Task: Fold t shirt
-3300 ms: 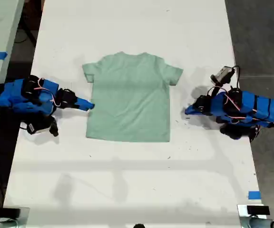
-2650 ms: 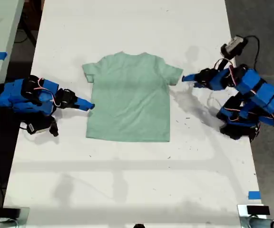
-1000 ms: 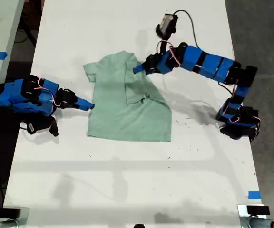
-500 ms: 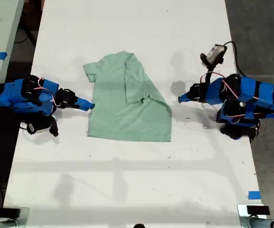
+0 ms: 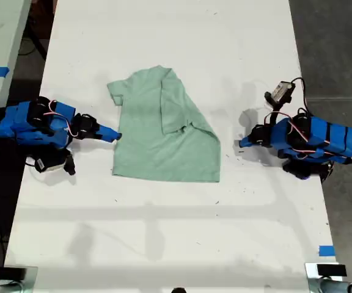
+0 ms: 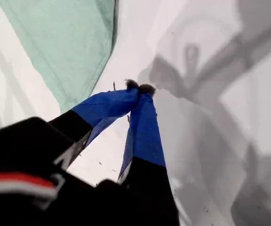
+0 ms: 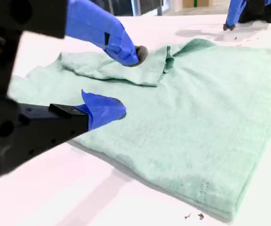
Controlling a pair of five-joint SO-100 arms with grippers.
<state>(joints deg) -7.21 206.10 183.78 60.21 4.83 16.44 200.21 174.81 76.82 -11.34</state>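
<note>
On the white worktop [image 5: 164, 232], blue tape [image 5: 326, 250] marks the exterior view's lower right corner. The t shirt [image 5: 157, 137] lies mid-worktop, one sleeve folded inward. My first tool [image 6: 139, 88], tips together and empty, rests at the exterior view's right; my second tool [image 7: 126, 82], parted, hovers at the shirt's edge on that view's left.

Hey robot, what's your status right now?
My first gripper shut, empty, off the cloth. My second gripper open at t shirt edge. One sleeve folded in. Nothing blocking.
</note>
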